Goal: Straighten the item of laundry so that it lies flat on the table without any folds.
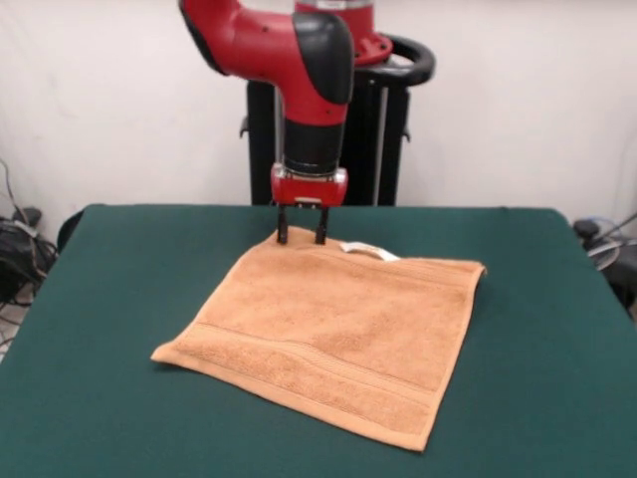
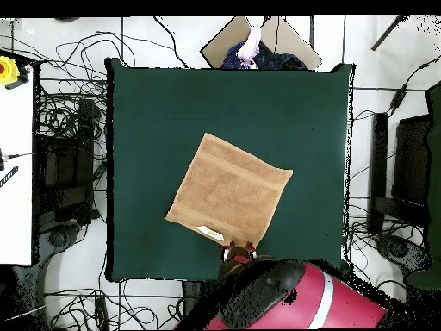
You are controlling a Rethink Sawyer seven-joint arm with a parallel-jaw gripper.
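The orange-tan towel (image 1: pixel 328 334) lies spread out on the green table (image 1: pixel 109 299), turned like a diamond, and no folds show in it. Its border bands run along two sides, and its white tag (image 1: pixel 368 250) sticks out from the far edge. My gripper (image 1: pixel 302 237) points straight down at the towel's far corner. Its two fingers are apart, one on each side of the corner tip. In the overhead view the gripper (image 2: pixel 239 251) is at the towel's (image 2: pixel 228 190) bottom corner, near the tag (image 2: pixel 209 231) and close to the table's (image 2: pixel 146 112) bottom edge.
The black pedestal (image 1: pixel 328 149) stands behind the table's far edge. In the overhead view a bundle of dark blue and pale pink cloth and a brown board (image 2: pixel 280 36) show beyond the table's top edge. Cables and equipment lie on the floor around the table.
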